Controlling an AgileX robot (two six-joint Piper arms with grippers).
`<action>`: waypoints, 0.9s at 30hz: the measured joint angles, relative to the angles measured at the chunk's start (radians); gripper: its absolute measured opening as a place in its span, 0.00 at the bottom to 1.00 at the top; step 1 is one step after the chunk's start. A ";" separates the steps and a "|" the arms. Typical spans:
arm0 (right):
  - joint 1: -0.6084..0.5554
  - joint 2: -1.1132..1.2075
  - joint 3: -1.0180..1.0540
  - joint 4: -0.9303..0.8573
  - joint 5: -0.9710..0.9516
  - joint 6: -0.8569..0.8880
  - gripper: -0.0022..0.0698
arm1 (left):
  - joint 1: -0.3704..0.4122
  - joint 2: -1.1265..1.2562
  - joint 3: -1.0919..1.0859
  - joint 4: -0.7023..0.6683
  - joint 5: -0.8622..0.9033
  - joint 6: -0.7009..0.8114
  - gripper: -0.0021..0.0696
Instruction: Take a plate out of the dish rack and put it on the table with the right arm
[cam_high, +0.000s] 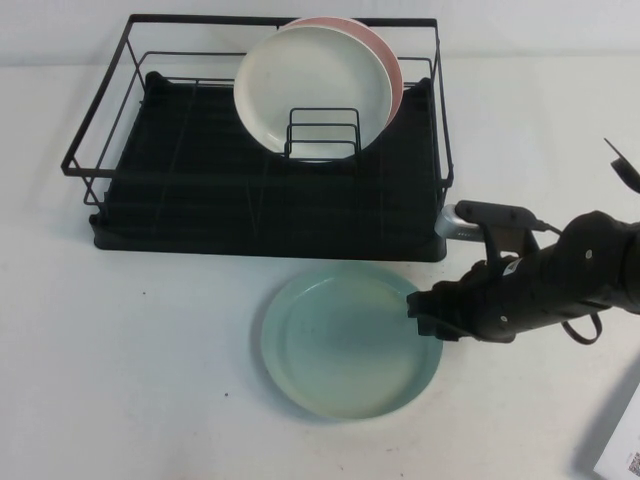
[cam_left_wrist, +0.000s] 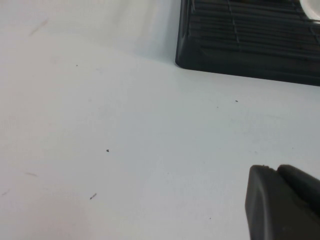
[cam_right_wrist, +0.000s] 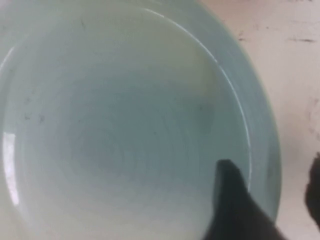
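The pale mint-green plate (cam_high: 345, 345) lies flat on the white table (cam_high: 130, 370), just in front of the black dish rack (cam_high: 200, 190). My right gripper (cam_high: 420, 315) is at the plate's right rim. In the right wrist view the plate (cam_right_wrist: 125, 125) fills the picture. There the right gripper (cam_right_wrist: 270, 167) is open and straddles the rim, one finger (cam_right_wrist: 230, 200) over the plate's inside and the other outside it. My left gripper (cam_left_wrist: 272, 172) is shut and empty, low over bare table in front of the rack's left corner (cam_left_wrist: 250, 55). It is out of the high view.
A cream-white plate (cam_high: 315, 85) and a pink plate (cam_high: 392, 62) behind it stand upright in the rack's back right. A white card with a printed code (cam_high: 625, 450) lies at the table's front right corner. A black part (cam_high: 625, 165) shows at the right edge.
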 joint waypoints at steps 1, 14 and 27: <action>0.000 -0.003 0.000 -0.001 0.000 0.000 0.45 | 0.000 0.000 0.000 0.000 0.000 0.000 0.02; 0.000 -0.382 0.000 -0.121 0.192 0.000 0.15 | 0.000 0.000 0.000 0.000 0.000 0.000 0.02; 0.000 -0.872 0.108 -0.261 0.380 0.000 0.01 | 0.000 0.000 0.000 0.000 0.000 0.000 0.02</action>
